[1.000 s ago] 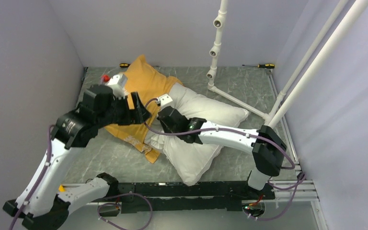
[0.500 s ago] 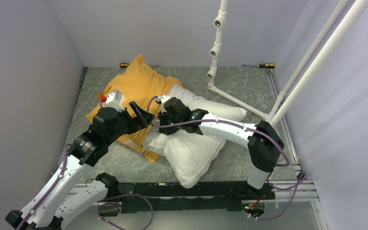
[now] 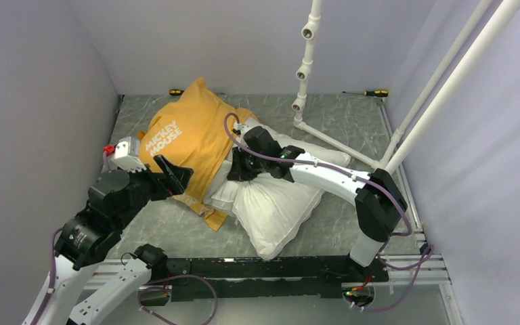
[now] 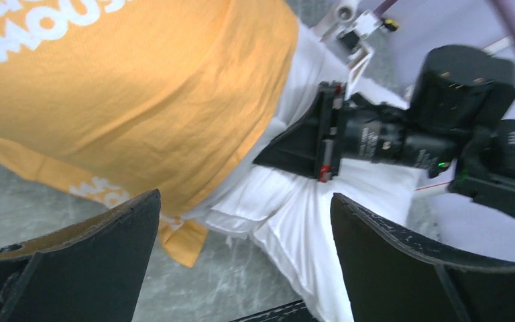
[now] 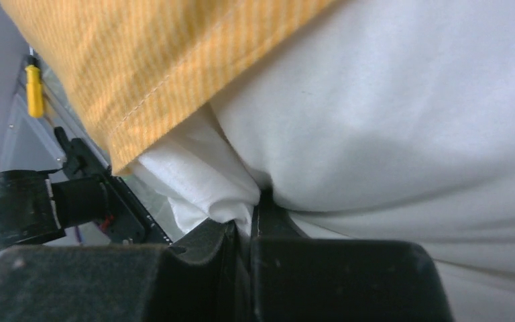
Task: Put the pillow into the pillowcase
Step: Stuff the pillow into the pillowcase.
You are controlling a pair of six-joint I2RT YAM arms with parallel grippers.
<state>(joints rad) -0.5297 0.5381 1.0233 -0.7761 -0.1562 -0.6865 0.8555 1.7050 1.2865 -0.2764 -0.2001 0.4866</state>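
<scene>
From above, one pillow (image 3: 277, 203) and one pillowcase (image 3: 189, 132) are counted. The pillow's far end is tucked inside the case mouth and the rest lies bare. The right gripper (image 3: 238, 168) is clenched on white fabric just at the orange hem. The left gripper (image 3: 170, 177) is spread wide with nothing held, and the case edge lies just ahead of its fingers. One screwdriver (image 3: 175, 92) and a second screwdriver (image 3: 378, 93) are seen well beyond both grippers.

Through the left wrist view, both fingers (image 4: 87, 261) are shown released. The draped hem lies ahead and toward the left finger, and the bare pillow lies between them.

At the right wrist, a soft white fold is pinched tight between the fingers (image 5: 208, 248), with the orange hem just beyond.

The pillow is judged light, plump and springy, so a pinched fold may stretch rather than move the bulk. The case is judged thin and limp, and is best taken at its open hem.
</scene>
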